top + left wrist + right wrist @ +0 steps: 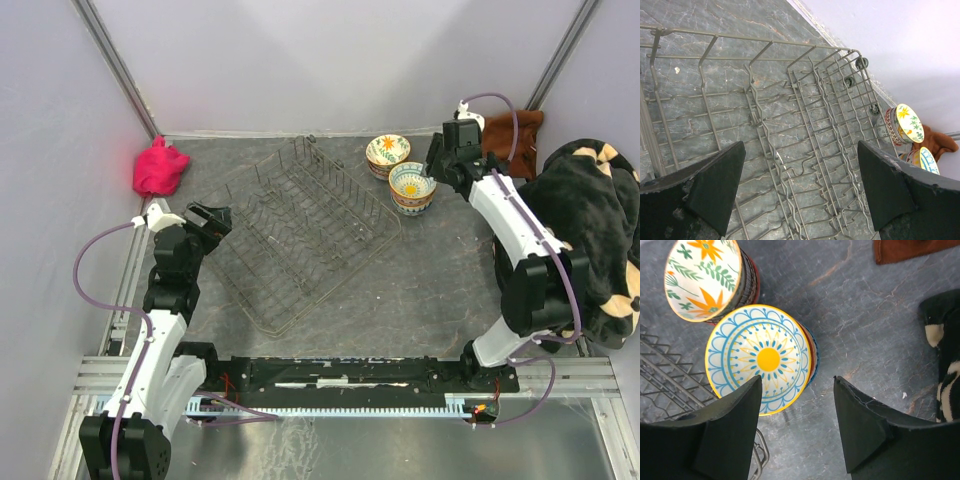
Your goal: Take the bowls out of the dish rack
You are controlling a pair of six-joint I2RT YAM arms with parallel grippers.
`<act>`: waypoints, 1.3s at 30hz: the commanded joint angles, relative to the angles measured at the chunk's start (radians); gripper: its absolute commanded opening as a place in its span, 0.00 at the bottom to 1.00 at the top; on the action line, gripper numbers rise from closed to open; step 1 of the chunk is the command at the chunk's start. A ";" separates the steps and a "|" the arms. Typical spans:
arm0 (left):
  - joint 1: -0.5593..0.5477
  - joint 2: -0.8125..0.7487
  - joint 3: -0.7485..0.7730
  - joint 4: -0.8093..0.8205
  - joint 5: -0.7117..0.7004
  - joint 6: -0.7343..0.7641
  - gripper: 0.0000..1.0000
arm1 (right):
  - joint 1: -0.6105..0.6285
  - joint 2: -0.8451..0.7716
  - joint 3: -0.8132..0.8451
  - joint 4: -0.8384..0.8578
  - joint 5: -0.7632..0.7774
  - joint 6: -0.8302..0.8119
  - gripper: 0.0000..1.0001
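The dark wire dish rack (305, 232) lies in the middle of the table and holds no bowls; it also fills the left wrist view (790, 135). Two stacks of bowls stand right of its far corner: one topped by a floral bowl (388, 151) (702, 280), one topped by a blue-and-yellow sun-pattern bowl (412, 184) (760, 357). Both stacks show small in the left wrist view (905, 125). My right gripper (440, 165) (797, 425) is open and empty, just above and right of the sun-pattern stack. My left gripper (210, 222) (800, 190) is open and empty at the rack's left edge.
A pink cloth (160, 168) lies at the far left. A black and cream blanket (590, 230) is heaped on the right, with a brown cloth (515, 135) behind it. Grey walls close the back and sides.
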 commanded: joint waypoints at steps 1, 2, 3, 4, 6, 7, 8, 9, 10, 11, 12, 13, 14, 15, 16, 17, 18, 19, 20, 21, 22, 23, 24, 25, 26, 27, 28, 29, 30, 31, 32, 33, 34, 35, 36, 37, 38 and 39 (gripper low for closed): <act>-0.003 -0.010 0.001 0.038 0.018 -0.019 0.99 | -0.004 -0.077 -0.029 0.046 0.018 0.009 0.67; -0.002 -0.012 0.002 0.037 0.018 -0.019 0.99 | -0.004 -0.092 -0.040 0.053 0.014 0.011 0.67; -0.002 -0.012 0.002 0.036 0.019 -0.018 0.99 | -0.003 -0.110 -0.054 0.059 0.010 0.013 0.68; -0.002 -0.012 0.004 0.036 0.023 -0.016 0.99 | -0.003 -0.127 -0.068 0.066 0.006 0.015 0.69; -0.002 -0.009 0.007 0.039 0.037 -0.012 0.99 | -0.003 -0.179 -0.116 0.086 0.001 0.016 0.74; -0.002 -0.008 0.007 0.044 0.046 -0.012 0.99 | -0.002 -0.203 -0.139 0.094 0.001 0.018 0.77; -0.002 -0.007 0.008 0.047 0.053 -0.010 0.99 | -0.001 -0.229 -0.166 0.100 0.000 0.022 0.80; -0.002 -0.005 0.008 0.051 0.061 -0.010 0.99 | 0.001 -0.257 -0.196 0.107 -0.002 0.027 0.86; -0.002 -0.004 0.008 0.056 0.068 -0.009 0.99 | 0.004 -0.285 -0.226 0.117 -0.007 0.034 0.97; -0.002 -0.003 0.010 0.060 0.075 -0.009 0.99 | 0.008 -0.317 -0.259 0.128 -0.010 0.041 1.00; -0.002 0.000 0.011 0.062 0.079 -0.007 0.99 | 0.014 -0.347 -0.292 0.137 -0.003 0.049 0.99; -0.002 0.001 0.010 0.063 0.084 -0.007 0.99 | 0.020 -0.392 -0.338 0.145 0.008 0.060 0.99; -0.002 0.000 0.010 0.063 0.086 -0.006 0.99 | 0.027 -0.425 -0.373 0.154 0.023 0.069 0.99; -0.002 0.000 0.010 0.062 0.089 -0.007 0.99 | 0.032 -0.454 -0.402 0.155 0.043 0.083 0.99; -0.002 -0.005 0.009 0.062 0.090 -0.007 0.99 | 0.037 -0.486 -0.434 0.155 0.066 0.096 0.99; -0.003 -0.011 0.007 0.062 0.090 -0.008 0.99 | 0.039 -0.516 -0.467 0.160 0.080 0.108 0.99; -0.003 -0.021 0.002 0.062 0.090 -0.010 0.99 | 0.041 -0.548 -0.497 0.165 0.090 0.118 0.99; -0.003 -0.028 0.000 0.062 0.090 -0.010 0.99 | 0.041 -0.578 -0.524 0.169 0.097 0.129 0.99; -0.002 -0.035 -0.003 0.062 0.091 -0.012 0.99 | 0.043 -0.605 -0.550 0.174 0.098 0.141 0.99; -0.002 -0.039 -0.004 0.062 0.092 -0.014 0.99 | 0.044 -0.634 -0.573 0.179 0.093 0.151 0.99; -0.003 -0.045 -0.005 0.062 0.093 -0.014 0.99 | 0.048 -0.656 -0.591 0.181 0.086 0.163 0.99; -0.003 -0.048 -0.005 0.061 0.095 -0.015 0.99 | 0.051 -0.677 -0.606 0.183 0.079 0.168 0.99; -0.003 -0.051 -0.004 0.059 0.095 -0.015 0.99 | 0.058 -0.698 -0.620 0.185 0.073 0.173 0.99; -0.002 -0.051 -0.003 0.054 0.096 -0.015 0.99 | 0.069 -0.714 -0.633 0.184 0.073 0.176 0.99; -0.003 -0.053 0.002 0.050 0.097 -0.012 0.99 | 0.078 -0.729 -0.646 0.182 0.070 0.177 0.99; -0.003 -0.053 0.004 0.048 0.099 -0.010 0.99 | 0.088 -0.741 -0.660 0.175 0.067 0.177 0.99; -0.003 -0.052 0.007 0.045 0.100 -0.010 0.99 | 0.100 -0.752 -0.676 0.169 0.061 0.177 0.99; -0.003 -0.052 0.008 0.045 0.102 -0.010 0.99 | 0.111 -0.761 -0.699 0.172 0.056 0.181 0.99; -0.003 -0.052 0.009 0.046 0.105 -0.009 0.99 | 0.121 -0.766 -0.721 0.186 0.047 0.185 0.99; -0.003 -0.052 0.007 0.049 0.109 -0.010 0.99 | 0.129 -0.768 -0.749 0.202 0.035 0.192 0.99; -0.003 -0.051 0.005 0.051 0.110 -0.010 0.99 | 0.138 -0.768 -0.762 0.208 0.021 0.199 0.99; -0.003 -0.051 0.006 0.049 0.110 -0.010 0.99 | 0.153 -0.771 -0.770 0.208 0.015 0.204 0.99; -0.004 -0.050 0.005 0.046 0.108 -0.008 0.99 | 0.174 -0.774 -0.777 0.208 0.016 0.207 0.99; -0.003 -0.050 0.008 0.042 0.103 -0.006 0.99 | 0.201 -0.783 -0.782 0.206 0.029 0.210 0.99; -0.003 -0.050 0.010 0.037 0.101 -0.004 0.99 | 0.228 -0.794 -0.790 0.203 0.048 0.212 0.99; -0.003 -0.052 0.012 0.035 0.097 -0.002 0.99 | 0.262 -0.807 -0.798 0.202 0.077 0.212 0.99; -0.003 -0.054 0.013 0.031 0.095 -0.001 0.99 | 0.291 -0.820 -0.808 0.200 0.097 0.214 0.99; -0.003 -0.056 0.014 0.027 0.093 0.001 0.99 | 0.316 -0.835 -0.818 0.199 0.111 0.217 0.99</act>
